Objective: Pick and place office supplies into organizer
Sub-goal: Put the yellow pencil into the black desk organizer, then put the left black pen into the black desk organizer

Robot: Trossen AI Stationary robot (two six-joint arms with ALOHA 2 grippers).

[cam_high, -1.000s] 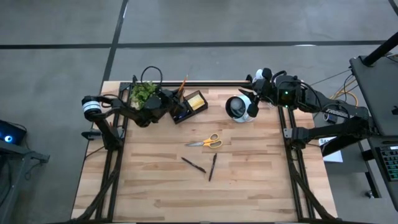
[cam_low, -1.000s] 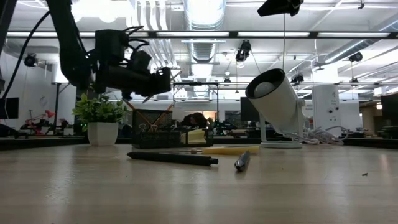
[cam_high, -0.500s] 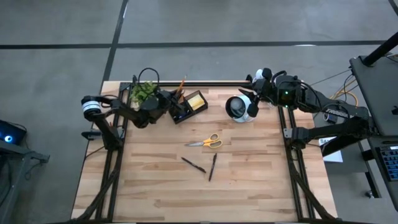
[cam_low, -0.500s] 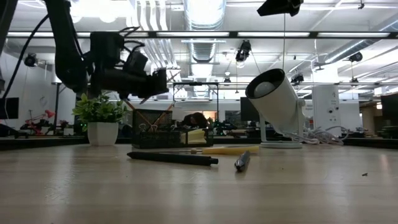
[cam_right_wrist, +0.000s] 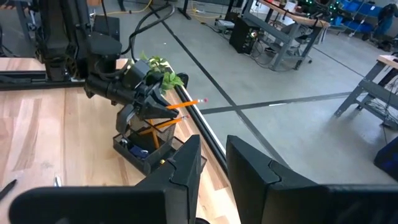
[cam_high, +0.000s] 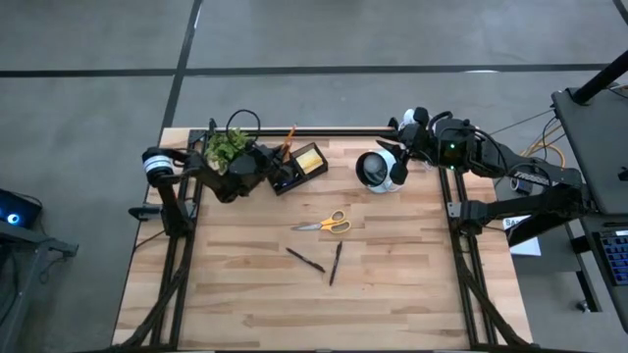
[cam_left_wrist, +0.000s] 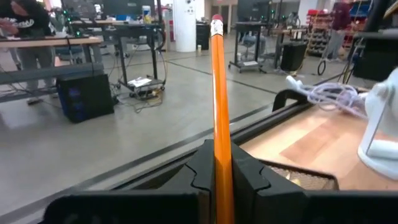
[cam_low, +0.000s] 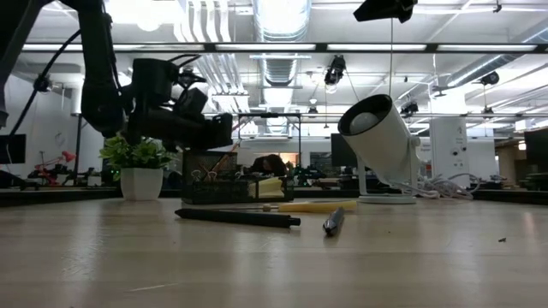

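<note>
orange pencil (cam_left_wrist: 219, 106) pinched in left tool (cam_left_wrist: 217, 167), visible in overhead view

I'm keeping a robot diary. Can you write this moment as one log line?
left pincer: shut on pencil | over organizer | right pincer: empty, waiting | on table: scissors, two pens

From my remote station, the pencil's (cam_left_wrist: 219, 112) lower end runs out of the left wrist view's bottom edge between the left hand's fingers (cam_left_wrist: 200, 174). Overhead, that hand (cam_high: 263, 163) covers part of the organizer (cam_high: 294, 172), whose compartments are too small to sort. The low view cuts the right arm off almost entirely.
</note>
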